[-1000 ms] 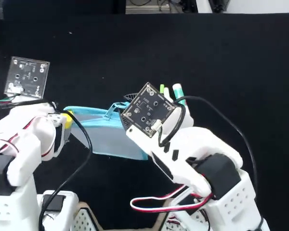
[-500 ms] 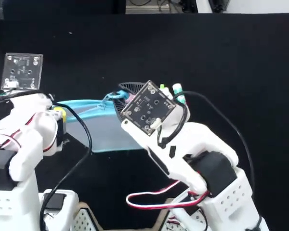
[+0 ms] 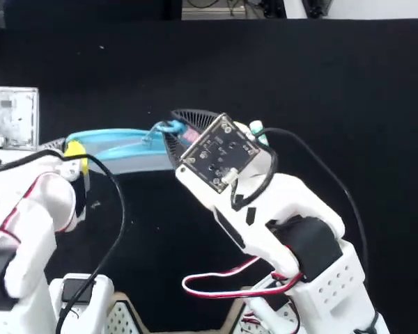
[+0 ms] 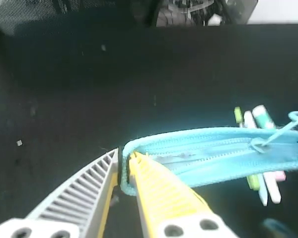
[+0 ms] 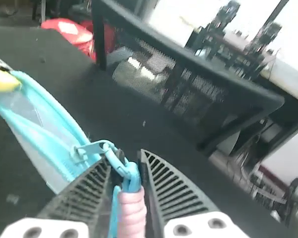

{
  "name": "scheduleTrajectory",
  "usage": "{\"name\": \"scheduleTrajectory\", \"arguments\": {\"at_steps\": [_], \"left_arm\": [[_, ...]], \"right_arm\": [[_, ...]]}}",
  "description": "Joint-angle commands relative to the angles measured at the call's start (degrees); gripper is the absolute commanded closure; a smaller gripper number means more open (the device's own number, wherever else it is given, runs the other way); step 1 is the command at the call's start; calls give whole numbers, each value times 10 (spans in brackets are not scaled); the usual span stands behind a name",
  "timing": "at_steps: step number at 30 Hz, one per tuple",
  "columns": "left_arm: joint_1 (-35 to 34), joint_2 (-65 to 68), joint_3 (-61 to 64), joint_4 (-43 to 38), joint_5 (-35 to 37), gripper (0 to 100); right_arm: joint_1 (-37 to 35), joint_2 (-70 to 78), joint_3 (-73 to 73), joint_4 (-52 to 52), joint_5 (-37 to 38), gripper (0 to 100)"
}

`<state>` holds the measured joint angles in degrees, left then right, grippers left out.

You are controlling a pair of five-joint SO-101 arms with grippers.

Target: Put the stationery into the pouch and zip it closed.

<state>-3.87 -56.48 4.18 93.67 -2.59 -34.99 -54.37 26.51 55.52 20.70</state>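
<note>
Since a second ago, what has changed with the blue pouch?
The pouch shifted away from the arms' bases and tipped from broadside to nearly edge-on as the left gripper drew its end leftward. That gripper closed on that end, and the right gripper stayed shut on the zipper pull.

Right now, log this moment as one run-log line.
left fingers: shut on pouch end | right fingers: shut on zipper pull | pouch: stretched between them | pens: on table, outside pouch

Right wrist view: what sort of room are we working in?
Probably a lab or workshop rather than a home: the table is draped in black cloth, what looks like a black mesh chair stands beyond it, and gear stands sit farther back.
</note>
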Motion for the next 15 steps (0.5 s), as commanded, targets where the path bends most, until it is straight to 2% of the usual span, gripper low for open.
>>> {"name": "scheduleTrajectory", "arguments": {"at_steps": [1, 5, 7, 10, 15], "left_arm": [[-3, -24, 101, -9, -8, 968], [-2, -38, 161, 14, -56, 965], [-6, -37, 161, 47, -68, 924], [-7, -37, 161, 71, -67, 827], [-6, -37, 156, 70, -66, 816]], "right_arm": [[11, -7, 21, 47, 2, 988], [11, -43, 56, 105, 2, 987], [10, -75, 64, 113, 2, 987], [9, -121, 65, 111, 2, 987], [9, -141, 73, 122, 2, 987]]}}
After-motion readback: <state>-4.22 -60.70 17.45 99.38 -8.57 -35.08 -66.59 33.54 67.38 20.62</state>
